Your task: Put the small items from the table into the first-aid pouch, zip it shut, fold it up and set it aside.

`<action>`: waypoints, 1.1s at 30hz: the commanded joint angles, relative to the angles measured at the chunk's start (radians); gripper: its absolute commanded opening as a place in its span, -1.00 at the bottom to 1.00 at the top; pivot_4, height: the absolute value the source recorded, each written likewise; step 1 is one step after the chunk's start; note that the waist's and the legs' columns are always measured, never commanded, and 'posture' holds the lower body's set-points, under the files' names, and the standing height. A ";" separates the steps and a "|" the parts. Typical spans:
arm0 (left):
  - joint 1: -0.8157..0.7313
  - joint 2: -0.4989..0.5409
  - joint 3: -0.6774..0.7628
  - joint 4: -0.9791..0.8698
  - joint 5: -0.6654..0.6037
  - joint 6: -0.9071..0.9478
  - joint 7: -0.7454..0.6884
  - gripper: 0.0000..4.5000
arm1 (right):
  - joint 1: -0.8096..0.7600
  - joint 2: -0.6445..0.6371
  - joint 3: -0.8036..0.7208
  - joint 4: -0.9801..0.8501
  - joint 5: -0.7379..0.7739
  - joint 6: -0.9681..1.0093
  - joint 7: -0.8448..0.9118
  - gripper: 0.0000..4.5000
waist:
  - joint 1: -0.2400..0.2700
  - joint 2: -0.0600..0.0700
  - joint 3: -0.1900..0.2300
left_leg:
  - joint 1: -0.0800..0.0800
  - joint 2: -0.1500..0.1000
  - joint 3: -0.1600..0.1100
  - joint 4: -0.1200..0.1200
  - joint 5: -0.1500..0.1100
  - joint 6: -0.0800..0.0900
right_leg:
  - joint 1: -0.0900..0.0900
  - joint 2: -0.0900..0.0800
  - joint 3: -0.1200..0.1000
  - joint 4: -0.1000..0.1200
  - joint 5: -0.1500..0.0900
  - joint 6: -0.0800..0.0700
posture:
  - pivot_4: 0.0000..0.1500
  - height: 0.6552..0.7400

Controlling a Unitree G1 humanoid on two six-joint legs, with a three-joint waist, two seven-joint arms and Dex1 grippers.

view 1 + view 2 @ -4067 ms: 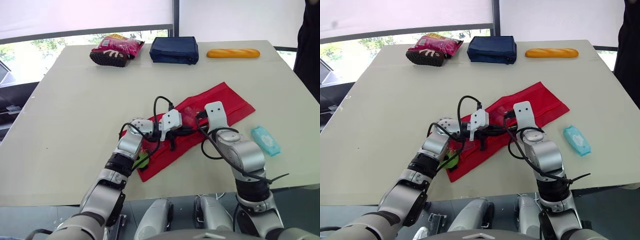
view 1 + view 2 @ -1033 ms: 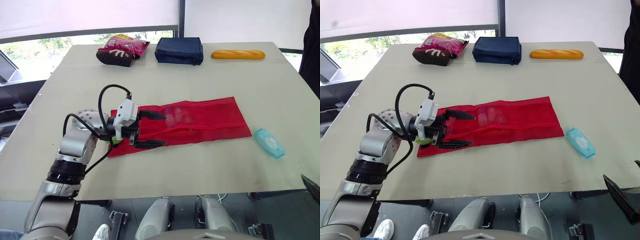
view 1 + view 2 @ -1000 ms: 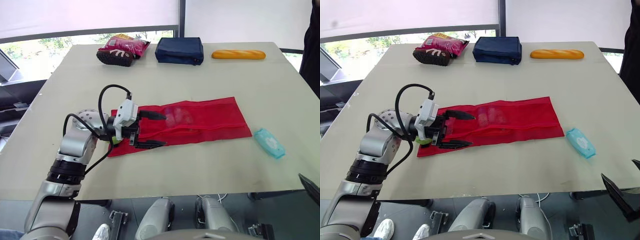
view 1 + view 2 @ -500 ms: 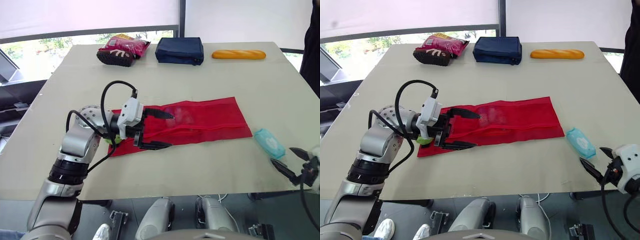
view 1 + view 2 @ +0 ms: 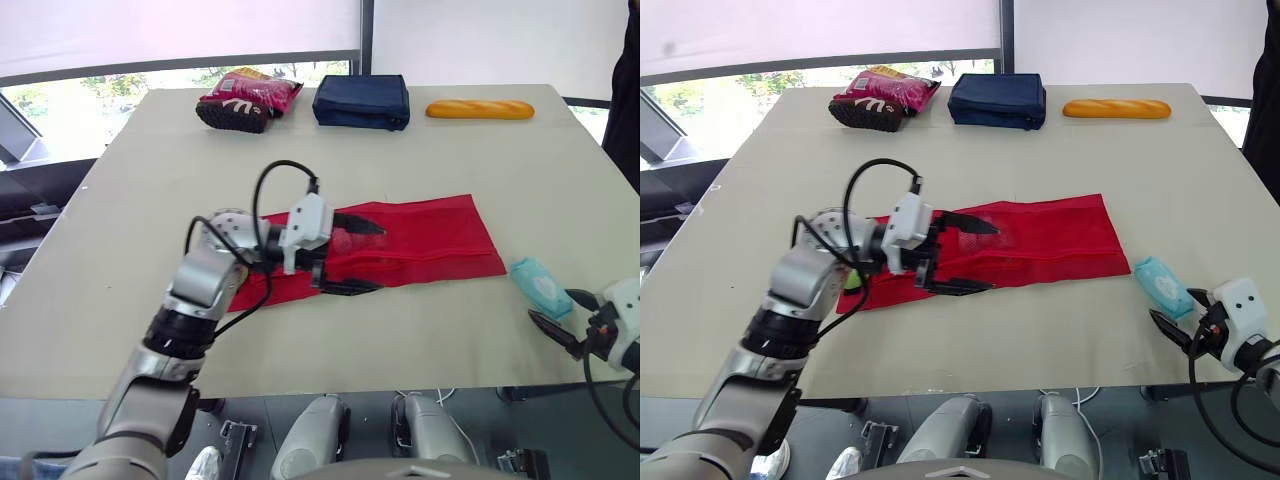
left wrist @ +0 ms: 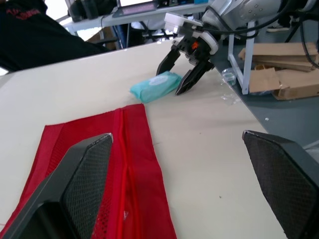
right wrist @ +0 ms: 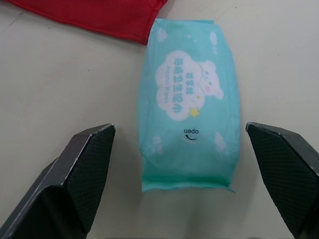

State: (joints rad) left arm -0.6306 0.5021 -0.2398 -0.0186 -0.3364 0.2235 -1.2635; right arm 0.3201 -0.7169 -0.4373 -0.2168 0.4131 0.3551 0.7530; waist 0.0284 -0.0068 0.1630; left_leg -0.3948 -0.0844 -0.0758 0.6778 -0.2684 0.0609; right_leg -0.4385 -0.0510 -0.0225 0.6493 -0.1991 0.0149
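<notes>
**Desk:** What's the widest element?

**Photographer:** A pale table (image 5: 150, 150). Past its edge, the left wrist camera adds a person in black (image 6: 45, 40) and stacked cardboard (image 6: 279, 74) on the floor.

**Desk:** And on the table?

**Photographer:** A flat red mesh pouch (image 5: 440, 235) lies across mid-frame in the head view. Its long axis runs left to right, with the right end slightly higher and the zip along that length. The left gripper (image 5: 380, 258) sits over its left half, fingers spread wide, tips aimed at frame right, holding nothing. Along the top of the frame are a navy bag (image 5: 361, 101), a pink snack packet (image 5: 250, 98) to its left and a bread stick (image 5: 479, 109) to its right.

**Desk:** The small item?

**Photographer:** A teal wipes pack (image 7: 187, 109) lies lower right in the head view, just beside the pouch's lower right corner. Its long axis slants from upper left to lower right. The lower short end faces the right gripper (image 5: 549, 304), whose fingers stand wide apart on either side of that end. They do not touch it.

**Desk:** Any detail from close up?

**Photographer:** The right wrist camera reads the label: a cartoon bear, a star, and the word "open" at the gripper's end. From the head view the pack looks teal with a white patch.
</notes>
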 commanded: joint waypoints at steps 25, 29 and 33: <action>-0.451 -0.435 -0.190 0.978 0.476 -0.316 0.337 0.99 | 0.373 0.132 -0.361 -0.709 0.462 0.026 -0.066 1.00 | 0.013 -0.001 0.000 | -0.001 0.000 -0.001 0.005 -0.005 0.008 | 0.003 0.000 -0.003 -0.004 -0.001 0.007 | 1.00 0.98; -0.464 -0.462 -0.185 1.014 0.494 -0.344 0.349 0.39 | 0.385 0.142 -0.354 -0.710 0.450 0.014 -0.067 1.00 | 0.013 -0.001 0.000 | -0.001 0.000 -0.001 0.005 -0.005 0.008 | 0.004 0.000 -0.003 -0.004 -0.001 0.007 | 1.00 0.98; -0.460 -0.491 -0.169 0.993 0.483 -0.330 0.333 -0.38 | 0.384 0.142 -0.351 -0.709 0.447 0.008 -0.073 1.00 | 0.013 -0.001 0.000 | -0.001 0.000 -0.001 0.005 -0.005 0.008 | 0.004 0.000 -0.003 -0.004 -0.001 0.007 | 1.00 0.98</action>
State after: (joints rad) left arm -1.0787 0.0279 -0.4328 0.9962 0.1533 -0.1079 -0.9309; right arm 0.7011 -0.5754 -0.7811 -0.8956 0.8624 0.3860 0.6876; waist 0.0410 -0.0075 0.1632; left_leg -0.3959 -0.0843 -0.0772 0.6830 -0.2734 0.0693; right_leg -0.4348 -0.0511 -0.0253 0.6457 -0.1997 0.0221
